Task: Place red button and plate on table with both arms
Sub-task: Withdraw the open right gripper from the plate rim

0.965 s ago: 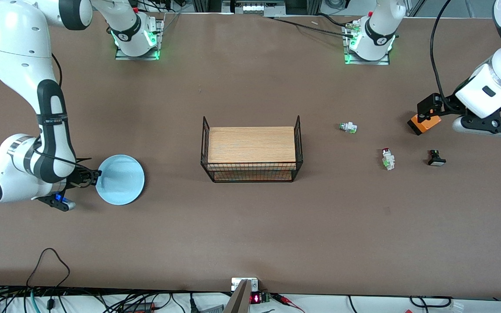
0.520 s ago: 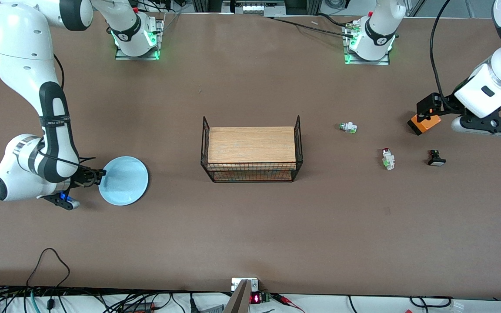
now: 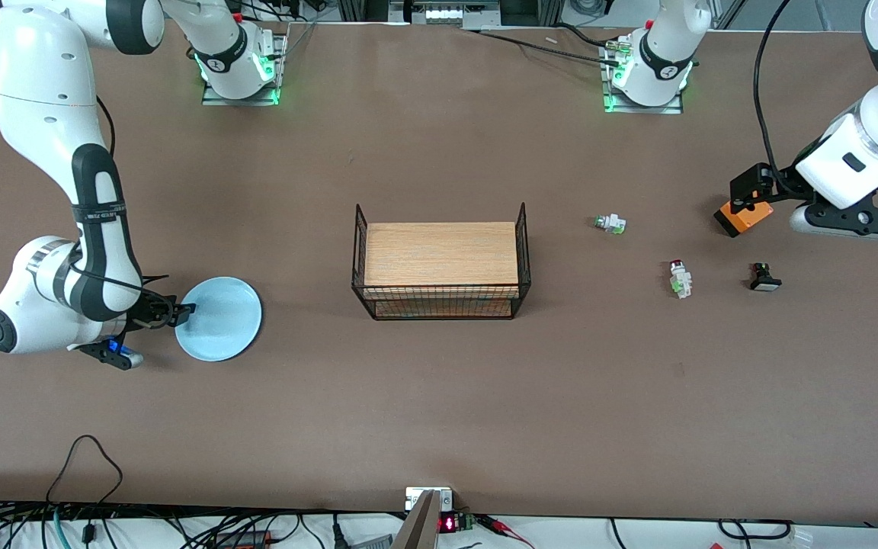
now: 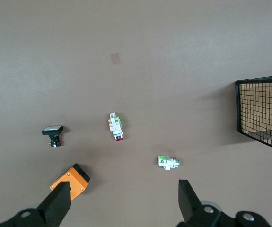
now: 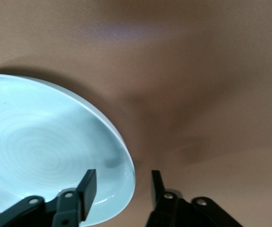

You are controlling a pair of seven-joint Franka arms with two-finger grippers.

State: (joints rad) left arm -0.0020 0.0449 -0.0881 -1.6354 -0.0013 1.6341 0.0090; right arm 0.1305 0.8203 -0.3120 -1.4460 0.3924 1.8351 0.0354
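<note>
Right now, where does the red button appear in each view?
Front view: red button on the table, toward the left arm's end.
Left wrist view: red button, mid-picture.
Right wrist view: not in it.
Shared landmark: black button beside it.

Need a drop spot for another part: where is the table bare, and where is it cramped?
Bare table runs from the wire rack toward the front camera, and between rack and plate. Crowded: the left arm's end, around the red button, green-ended piece, black button and orange block.

Even bright overhead light, soft shadows, right wrist view blurred.
</note>
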